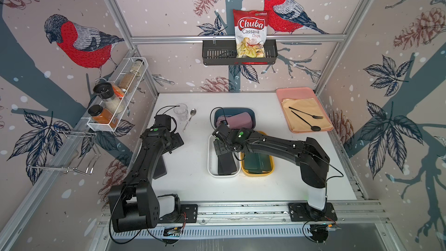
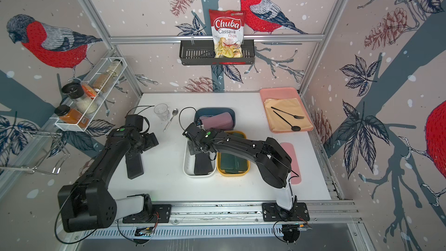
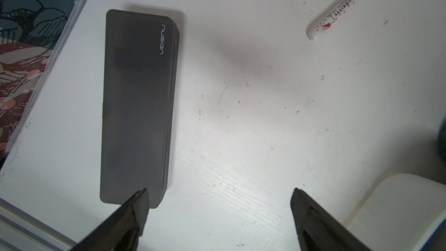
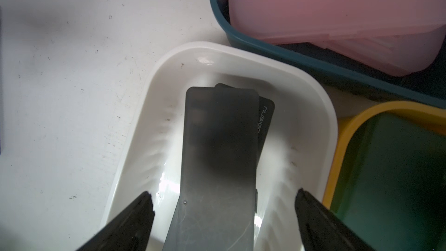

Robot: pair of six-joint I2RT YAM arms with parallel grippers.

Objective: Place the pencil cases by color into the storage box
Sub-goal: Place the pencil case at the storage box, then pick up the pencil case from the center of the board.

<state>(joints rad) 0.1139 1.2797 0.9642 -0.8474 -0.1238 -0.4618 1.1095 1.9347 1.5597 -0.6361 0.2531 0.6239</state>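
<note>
One black pencil case (image 3: 137, 107) lies flat on the table near its left edge, seen in both top views (image 2: 134, 164). My left gripper (image 3: 219, 194) hovers open beside it, one finger over the case's end corner. My right gripper (image 4: 224, 197) stands open over the white tub (image 4: 241, 54), its jaws either side of the upper of two stacked black cases (image 4: 217, 141) with gaps on both sides. Pink cases (image 4: 325, 8) fill the blue tub (image 4: 265, 44). Green cases (image 4: 398, 177) lie in the yellow tub (image 4: 350, 126). Another pink case (image 2: 293, 162) rests on the table behind my right arm.
A glass (image 1: 181, 112) and a white-handled spoon (image 1: 189, 119) stand at the back left of the table. The pink tray (image 1: 304, 92) with a black fork and spoon occupies the back right corner. A spice rack (image 1: 115, 107) hangs on the left wall.
</note>
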